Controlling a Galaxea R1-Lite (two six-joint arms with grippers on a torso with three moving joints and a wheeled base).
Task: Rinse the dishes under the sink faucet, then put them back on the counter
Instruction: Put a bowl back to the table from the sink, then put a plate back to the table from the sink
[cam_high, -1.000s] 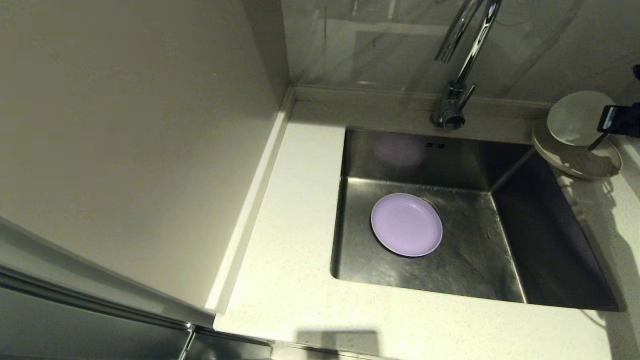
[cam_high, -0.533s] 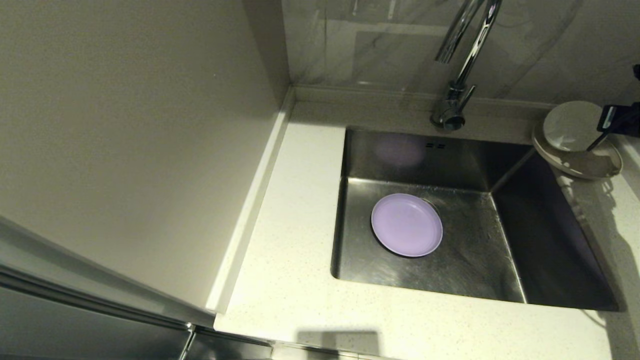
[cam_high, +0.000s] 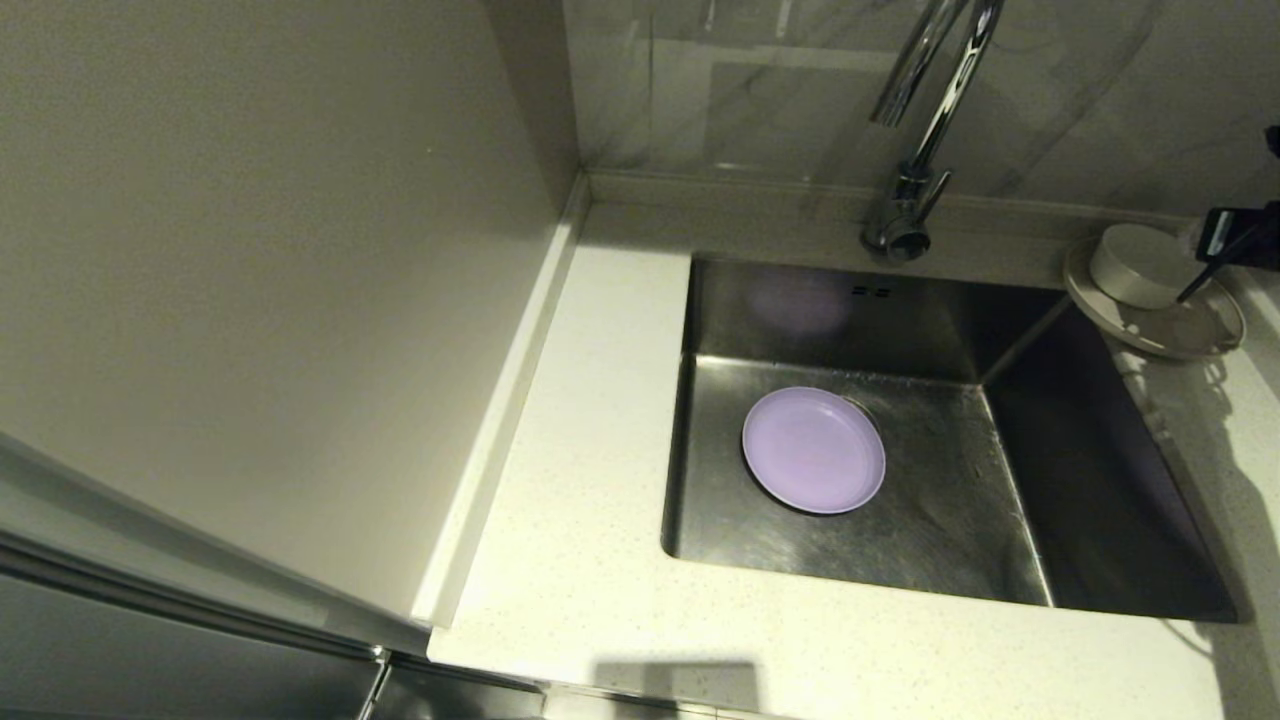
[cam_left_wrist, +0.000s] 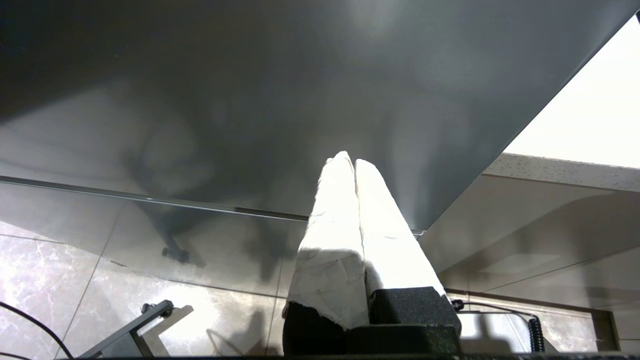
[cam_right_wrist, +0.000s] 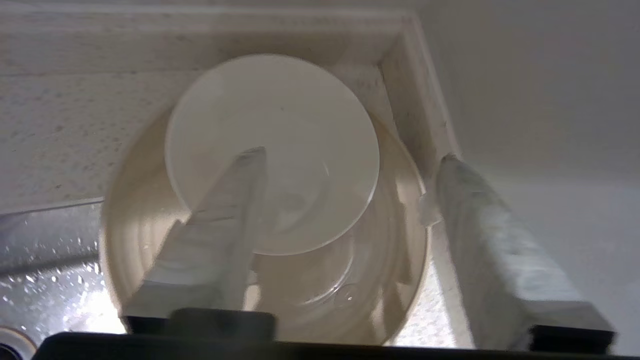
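On the speckled counter (cam_high: 600, 560) beside the sink (cam_high: 1090, 480), the white bowl (cam_high: 1138, 265) is sitting in the beige plate (cam_high: 1190, 335), the right gripper (cam_right_wrist: 345, 165) fingers are standing apart around it, while the lilac plate (cam_high: 813, 450) is waiting in the basin, not yet put back

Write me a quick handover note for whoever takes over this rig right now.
Right gripper: open over the white bowl, one finger inside it, gripping nothing.
Left gripper: shut, empty, parked below the counter.
Bowl sits in the beige plate on the counter, in the far right corner beside the sink.
Purple plate lies flat on the sink floor; faucet shows no water.
Left: rinse the purple plate, if not yet rinsed, and return it to the counter.
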